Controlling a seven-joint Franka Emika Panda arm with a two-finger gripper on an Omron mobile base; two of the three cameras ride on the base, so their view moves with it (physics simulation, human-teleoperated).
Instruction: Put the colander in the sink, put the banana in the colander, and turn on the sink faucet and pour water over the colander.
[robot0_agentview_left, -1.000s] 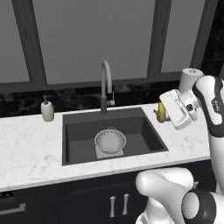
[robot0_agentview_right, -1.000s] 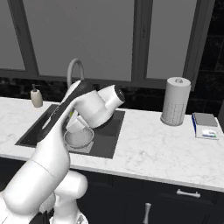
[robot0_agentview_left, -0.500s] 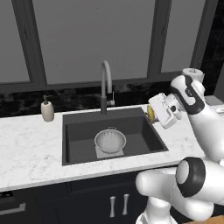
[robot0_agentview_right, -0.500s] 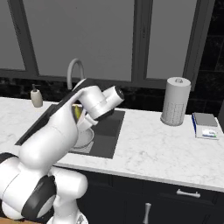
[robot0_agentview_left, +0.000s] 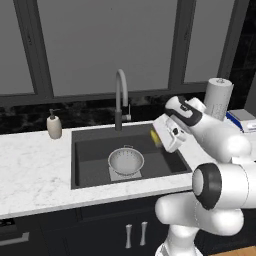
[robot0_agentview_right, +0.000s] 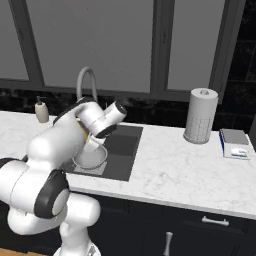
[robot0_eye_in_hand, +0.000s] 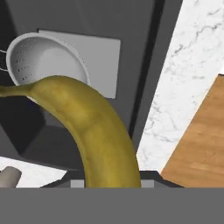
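Note:
The silvery perforated colander (robot0_agentview_left: 126, 161) stands upright on the lighter patch at the bottom of the dark sink (robot0_agentview_left: 90, 145). My gripper (robot0_agentview_left: 161, 136) hangs over the right part of the basin, shut on the yellow banana (robot0_agentview_left: 155, 137). In the hand view the banana (robot0_eye_in_hand: 94, 127) curves up from between the fingers, and its dark tip reaches over the colander (robot0_eye_in_hand: 43, 61) at the upper left. The grey gooseneck sink faucet (robot0_agentview_left: 120, 95) rises behind the basin with its spout arching over it. No water runs from it.
A white soap dispenser (robot0_agentview_left: 54, 126) stands on the counter left of the sink. A paper towel roll (robot0_agentview_right: 201, 116) and a small flat scale (robot0_agentview_right: 235, 143) stand on the marble counter (robot0_agentview_right: 175, 170) to the right. Dark windows back the counter.
The arm has swung left with the banana, from above the counter right of the sink to over the basin's right side. The colander has stayed in place.

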